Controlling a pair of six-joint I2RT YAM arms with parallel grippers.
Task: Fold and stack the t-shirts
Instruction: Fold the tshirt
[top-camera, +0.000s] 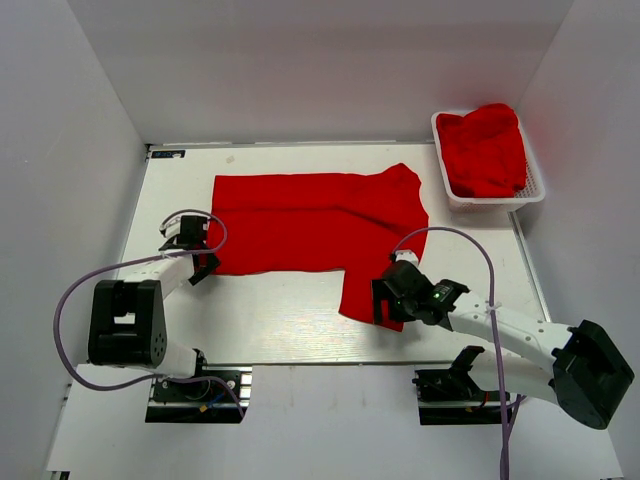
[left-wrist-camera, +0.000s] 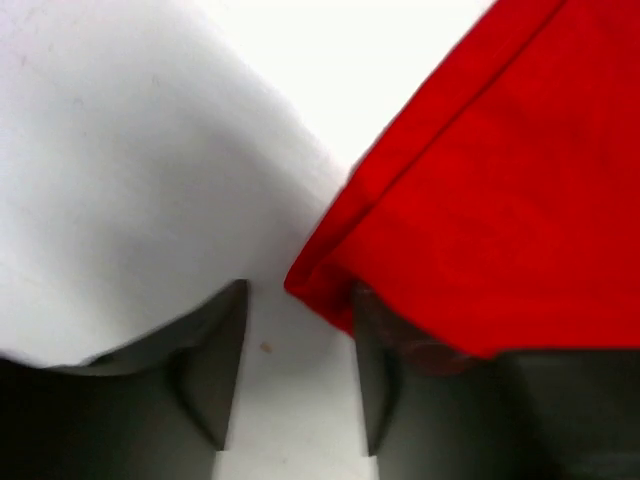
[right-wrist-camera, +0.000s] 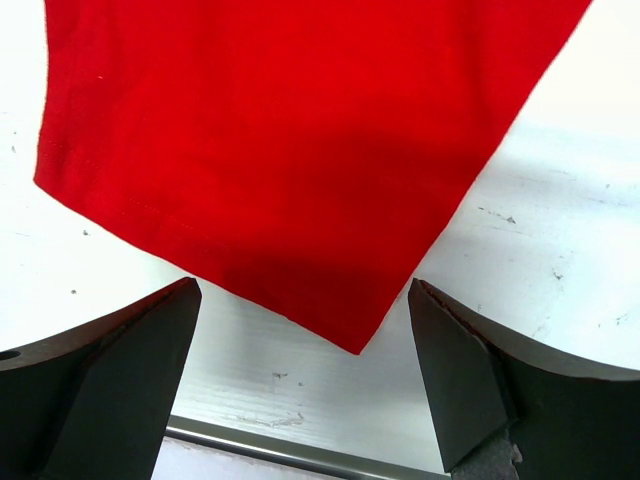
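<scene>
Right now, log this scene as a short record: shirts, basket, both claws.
spread shirt: one red t-shirt, flat on the table
basket: white mesh basket at the table's far right corner, crumpled red cloth heaped inside
left claw: open, the shirt's near left corner between its fingers
right claw: open wide, straddling the shirt's near right corner, not gripping it

One camera overlooks the whole table (top-camera: 280, 310) from above its near edge; both wrist cameras look closely down on t-shirt (top-camera: 310, 225) corners it also shows.
</scene>
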